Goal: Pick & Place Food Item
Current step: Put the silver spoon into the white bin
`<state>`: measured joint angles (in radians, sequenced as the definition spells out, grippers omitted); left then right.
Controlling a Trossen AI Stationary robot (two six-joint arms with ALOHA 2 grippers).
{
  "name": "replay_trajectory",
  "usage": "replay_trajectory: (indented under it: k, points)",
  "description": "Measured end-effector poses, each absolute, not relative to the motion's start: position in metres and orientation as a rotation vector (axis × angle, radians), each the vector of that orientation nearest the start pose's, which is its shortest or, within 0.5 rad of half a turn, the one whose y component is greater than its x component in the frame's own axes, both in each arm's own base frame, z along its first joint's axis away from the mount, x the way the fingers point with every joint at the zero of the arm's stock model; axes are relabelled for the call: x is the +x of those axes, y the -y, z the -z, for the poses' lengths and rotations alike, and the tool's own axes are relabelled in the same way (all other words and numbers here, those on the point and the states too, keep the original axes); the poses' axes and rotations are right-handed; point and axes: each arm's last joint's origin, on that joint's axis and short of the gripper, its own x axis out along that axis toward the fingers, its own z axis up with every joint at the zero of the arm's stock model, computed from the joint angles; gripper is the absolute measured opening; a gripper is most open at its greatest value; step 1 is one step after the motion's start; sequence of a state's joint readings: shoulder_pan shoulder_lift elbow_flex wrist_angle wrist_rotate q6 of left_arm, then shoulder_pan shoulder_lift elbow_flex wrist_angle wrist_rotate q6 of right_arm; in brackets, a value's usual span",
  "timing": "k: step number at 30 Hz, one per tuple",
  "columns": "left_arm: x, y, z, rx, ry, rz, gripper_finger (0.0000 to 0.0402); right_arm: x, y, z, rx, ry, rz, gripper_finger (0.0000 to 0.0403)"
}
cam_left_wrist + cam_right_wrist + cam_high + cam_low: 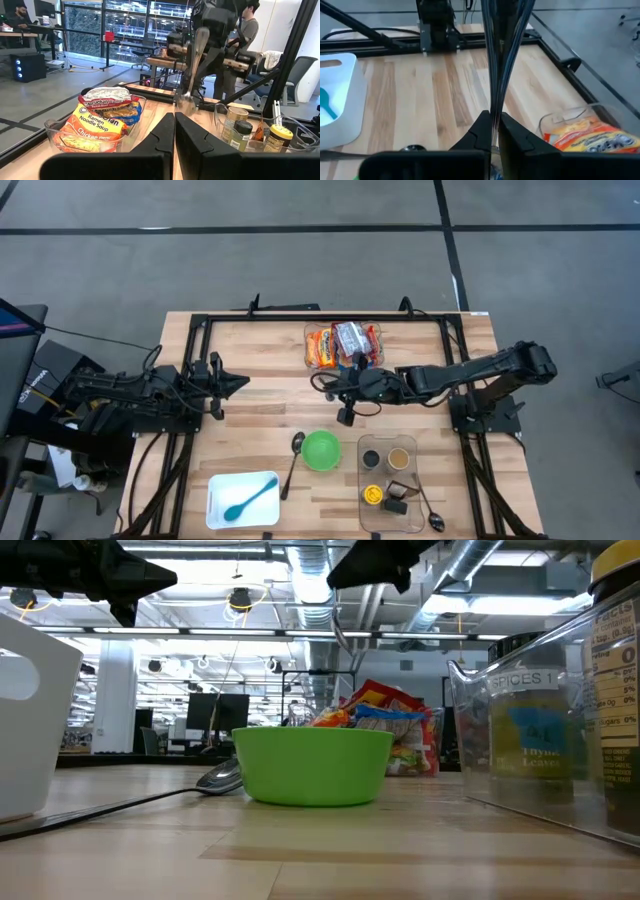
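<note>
Ramen packets (343, 345) lie piled in a clear container at the table's far middle, also seen in the left wrist view (105, 120) and the right wrist view (590, 135). My right gripper (492, 122) hangs above the table's middle, just near of that container (343, 385), shut on a long silver utensil (196, 55). My left gripper (174, 125) waits shut and level over the table's left side (240, 383), holding nothing. My right gripper pinches the thin silver utensil (494, 107) between its two fingers. From the fingers the utensil runs on past the right wrist view's edge. It slants steeply in the air, clear of the table. Which end the fingers have cannot be told.
A green bowl (321, 450) stands at the near middle with a metal spoon (295, 455) on the table beside it. A white tray (220, 510) with a teal spoon sits near left. A clear bin of spice jars (395, 480) stands near right. Black rails frame the table.
</note>
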<state>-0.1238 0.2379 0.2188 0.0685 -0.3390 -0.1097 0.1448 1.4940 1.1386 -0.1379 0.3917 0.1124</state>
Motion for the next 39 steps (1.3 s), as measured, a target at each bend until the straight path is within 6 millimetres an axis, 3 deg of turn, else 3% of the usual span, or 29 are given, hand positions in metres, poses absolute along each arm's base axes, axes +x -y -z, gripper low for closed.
replay_trajectory:
  k: [19, 27, 34, 39]
  points:
    - [0.105, 0.003, -0.226, -0.121, 0.060, -0.212, 0.0008, 0.332, -0.037, -0.280, 0.099, -0.396, 0.275, 0.0008]
    - [0.105, 0.003, -0.230, -0.135, 0.104, -0.209, 0.0008, 0.334, -0.030, -0.280, 0.039, -0.427, 0.070, 0.0011]
    - [0.107, 0.004, -0.230, -0.211, 0.108, -0.203, 0.0008, 0.338, -0.015, -0.287, 0.087, -0.363, -0.152, 0.0012]
    - [0.116, 0.005, -0.227, -0.205, 0.081, -0.204, 0.0008, 0.338, -0.006, -0.287, 0.111, -0.362, -0.220, 0.0012]
